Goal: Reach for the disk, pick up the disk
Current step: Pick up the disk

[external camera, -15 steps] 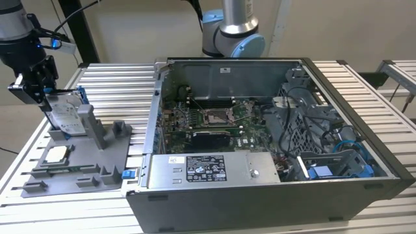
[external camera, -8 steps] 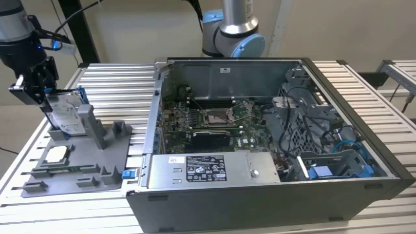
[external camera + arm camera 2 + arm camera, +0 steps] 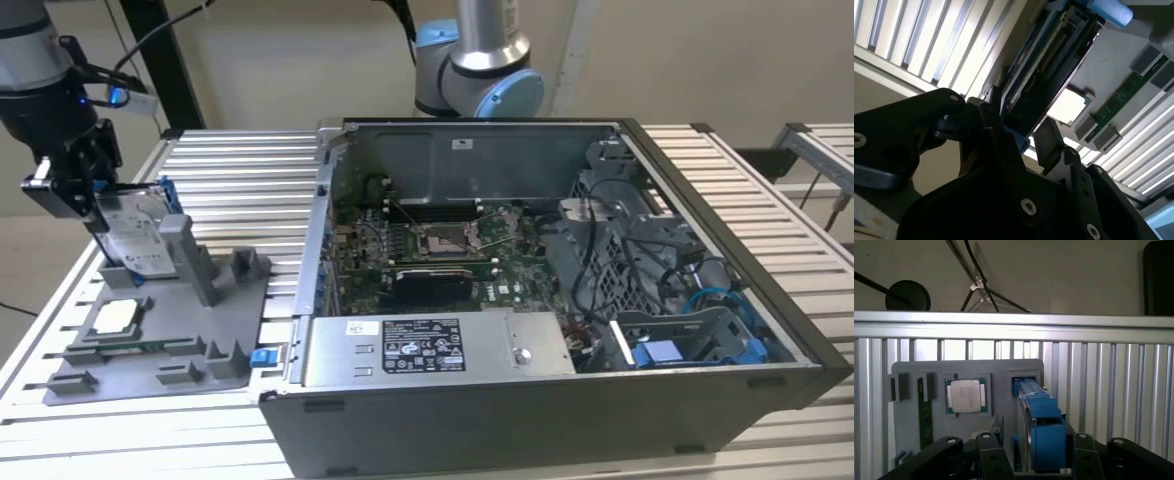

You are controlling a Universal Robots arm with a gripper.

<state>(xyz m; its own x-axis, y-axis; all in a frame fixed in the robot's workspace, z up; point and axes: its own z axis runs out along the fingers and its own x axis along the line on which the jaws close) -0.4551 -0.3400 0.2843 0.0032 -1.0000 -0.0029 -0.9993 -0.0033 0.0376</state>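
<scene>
At the exterior view's left, the tool (image 3: 96,212) hangs from the arm's dark wrist over the near-left part of the slatted metal tabletop (image 3: 240,170). It is down at the disk (image 3: 138,240), which stands on edge in a slot at the back of a grey fixture plate (image 3: 200,330), with its white label facing the exterior camera and its blue frame along the top edge.

In the first wrist view the disk (image 3: 1046,432) is seen edge-on between the two black fingers (image 3: 991,457). The tool is spread open, straddling the disk; a strip of grey plate shows between one finger and the disk, while the other finger sits just beside it. The second wrist view shows the same straddle, with one finger pad (image 3: 1048,140) next to the disk's end (image 3: 1054,65).

Nearer on the plate lies a square silver chip (image 3: 114,316) in its own recess, and just beside that a green memory stick (image 3: 134,348). A small blue piece (image 3: 262,355) sits at the plate's right edge.

Further right, an open computer case (image 3: 534,420) lies on its side with its board exposed, and a second arm's blue-and-grey base (image 3: 478,70) stands behind it.
</scene>
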